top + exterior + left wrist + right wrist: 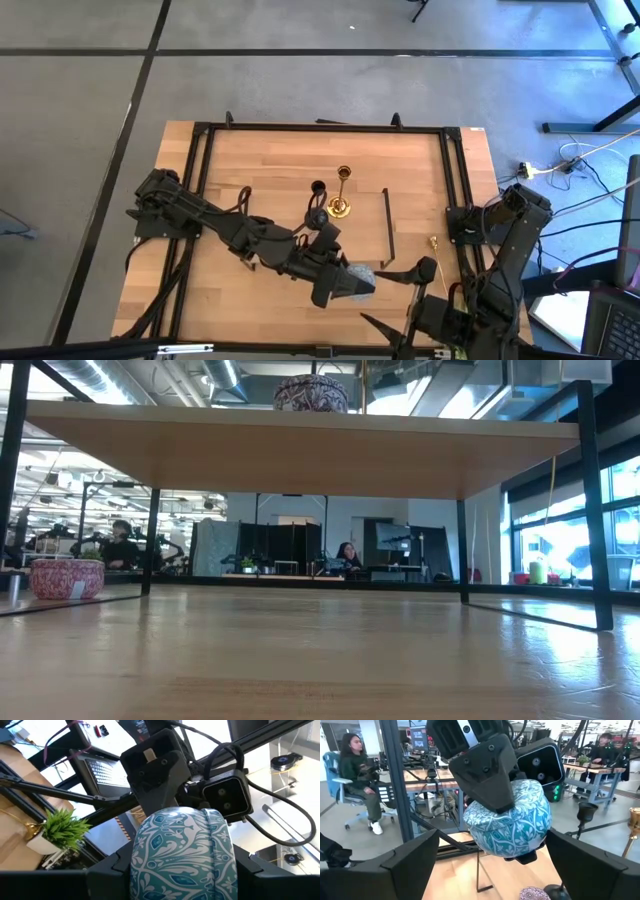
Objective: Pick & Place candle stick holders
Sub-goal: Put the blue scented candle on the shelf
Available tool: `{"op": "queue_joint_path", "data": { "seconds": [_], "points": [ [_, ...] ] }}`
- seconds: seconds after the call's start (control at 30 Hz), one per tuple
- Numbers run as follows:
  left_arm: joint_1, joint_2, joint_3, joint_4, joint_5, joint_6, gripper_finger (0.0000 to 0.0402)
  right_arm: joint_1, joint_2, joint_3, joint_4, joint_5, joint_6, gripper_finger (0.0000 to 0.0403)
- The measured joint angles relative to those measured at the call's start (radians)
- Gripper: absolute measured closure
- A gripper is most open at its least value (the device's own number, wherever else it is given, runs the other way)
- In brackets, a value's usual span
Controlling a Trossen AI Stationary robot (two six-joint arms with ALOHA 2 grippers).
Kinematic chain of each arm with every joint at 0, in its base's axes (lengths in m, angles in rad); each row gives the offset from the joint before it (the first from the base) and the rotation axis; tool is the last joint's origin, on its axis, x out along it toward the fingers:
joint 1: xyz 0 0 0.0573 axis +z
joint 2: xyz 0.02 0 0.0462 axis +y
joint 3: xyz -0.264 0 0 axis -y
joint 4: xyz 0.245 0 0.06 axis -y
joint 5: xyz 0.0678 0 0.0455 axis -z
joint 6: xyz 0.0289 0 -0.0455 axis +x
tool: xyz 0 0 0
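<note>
The left gripper [350, 285] clenches a pale blue patterned holder [181, 852] aloft, near the gold candlestick [341, 196], mid-carry; the splayed right gripper [400, 300] faces it, so a handover or set-down seems due.

A small green plant [64, 827] in a white pot; a seated person [361, 777] behind.

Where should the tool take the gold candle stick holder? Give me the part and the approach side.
Grip the slim stem of the gold candle stick holder about midway, above its round foot. It stands upright, so come in level, probably from the side away from the black holder close beside it.
</note>
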Motion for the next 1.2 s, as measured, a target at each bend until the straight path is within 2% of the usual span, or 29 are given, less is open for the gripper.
{"op": "queue_joint_path", "data": {
  "seconds": [0.3, 0.9, 1.03, 1.2],
  "points": [
    [-0.001, 0.000, 0.000, -0.227, -0.062, -0.069, 0.0222, 0.000, 0.000, 0.000, -0.076, 0.058, -0.003, 0.0033],
    [0.007, 0.000, 0.000, -0.234, -0.063, -0.062, 0.0222, 0.000, 0.000, 0.000, -0.076, 0.059, -0.029, 0.0033],
    [0.000, -0.011, 0.000, -0.379, -0.062, -0.108, 0.0222, 0.000, 0.000, 0.000, -0.079, 0.060, -0.029, 0.0033],
    [-0.039, -0.072, 0.000, -0.620, -0.145, -0.191, 0.0222, 0.002, 0.000, 0.000, -0.084, 0.062, -0.029, 0.0033]
  ]
}}
